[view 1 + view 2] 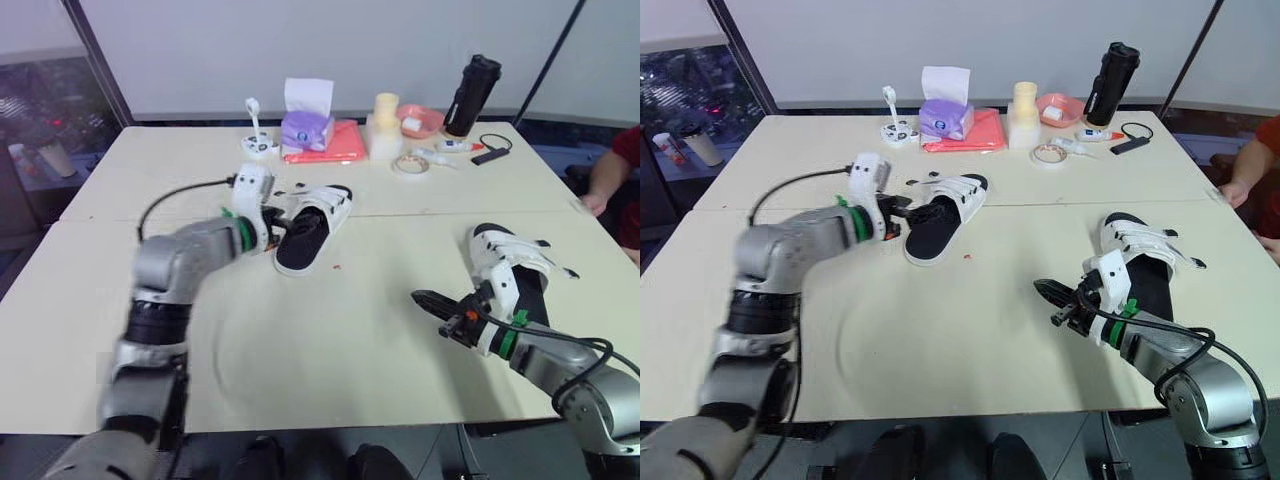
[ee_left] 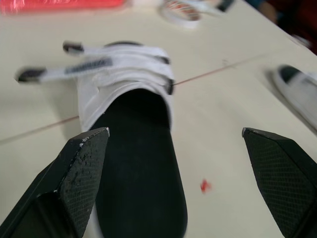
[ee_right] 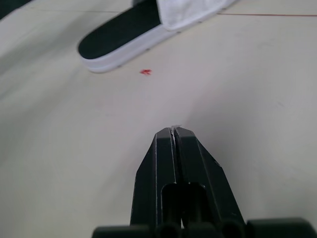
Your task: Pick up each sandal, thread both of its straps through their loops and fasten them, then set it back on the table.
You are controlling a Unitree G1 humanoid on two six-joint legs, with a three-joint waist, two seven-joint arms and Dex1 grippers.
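The left pincer (image 2: 173, 133) sits over the table (image 1: 300, 350) at about 10 o'clock from the table's middle. Its two black fingers are spread wide apart and grip nothing. They point at the first sandal (image 1: 312, 228), which lies flat just beyond them towards 2 o'clock. This sandal has a black footbed and a white upper. In the left wrist view two strap tails (image 2: 64, 69) with dark tips stick out sideways past the edge of the upper. A small red speck (image 1: 336, 267) lies on the table close to the sandal's heel, at the heel's 3 o'clock. Along the far edge, around 12 o'clock, stand a purple tissue pack (image 1: 307, 128) on a coral cloth (image 1: 340, 145), a cream stack (image 1: 385, 125), a pink bowl (image 1: 421, 120), a roll of tape (image 1: 410, 164) and a black bottle (image 1: 472, 95). The right pincer (image 3: 174, 131) is at about 4 o'clock from the table's middle, fingers pressed together, tip low over bare table and aimed towards 10 o'clock. The second sandal (image 1: 510, 265) lies close to that arm's wrist, at 2 o'clock from the tip, with its strap ends (image 1: 560, 270) splayed out towards 3 o'clock. A person's hand (image 1: 597, 200) rests at the table's 3 o'clock edge.
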